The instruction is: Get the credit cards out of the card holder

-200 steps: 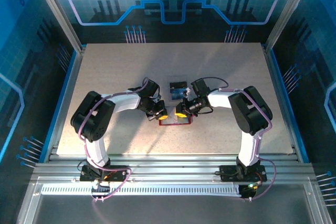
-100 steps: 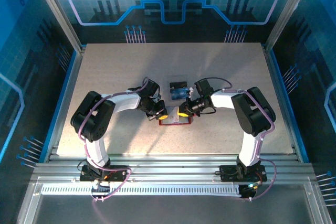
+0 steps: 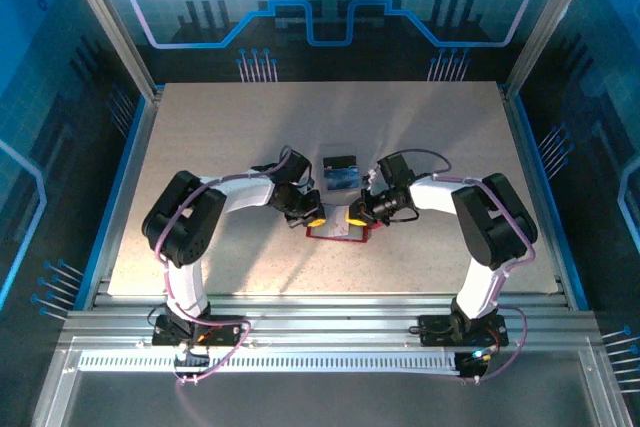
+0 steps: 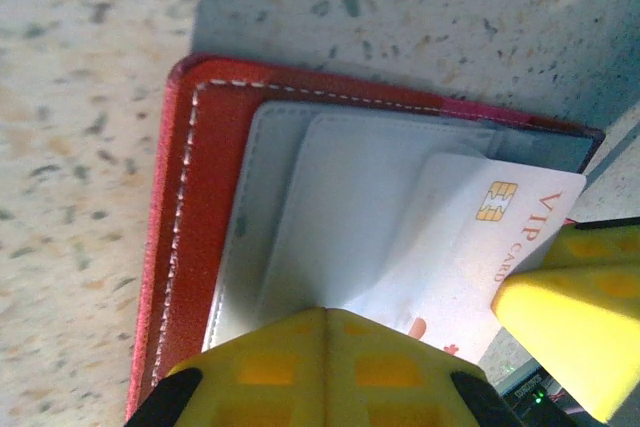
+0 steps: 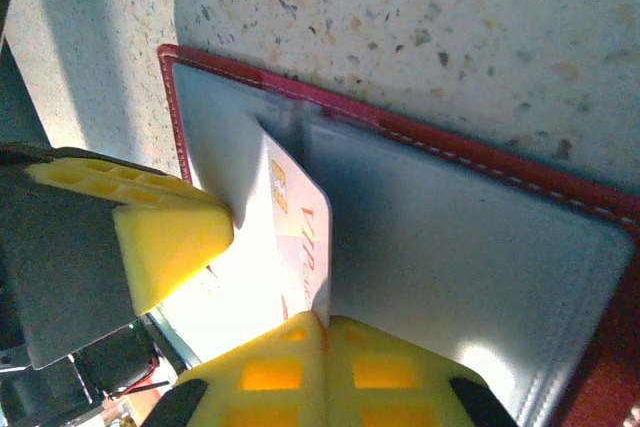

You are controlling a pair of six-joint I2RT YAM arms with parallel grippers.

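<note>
Pinkish-white card (image 5: 290, 247) is newly pinched in my right gripper (image 5: 322, 322); my left gripper (image 4: 325, 315), jaws together, pins the wallet (image 4: 190, 197). Ready to pull.

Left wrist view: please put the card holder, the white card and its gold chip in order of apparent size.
1. card holder, largest, though partly cut off.
2. white card, partly inside the pocket.
3. gold chip, clearly smallest.
All lie equally near, so the order is safe.

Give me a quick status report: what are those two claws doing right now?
Left gripper shut, tip pressing the card holder. Right gripper shut on white card, partly out of its pocket. Blue card already on table. Nothing in the way.
</note>
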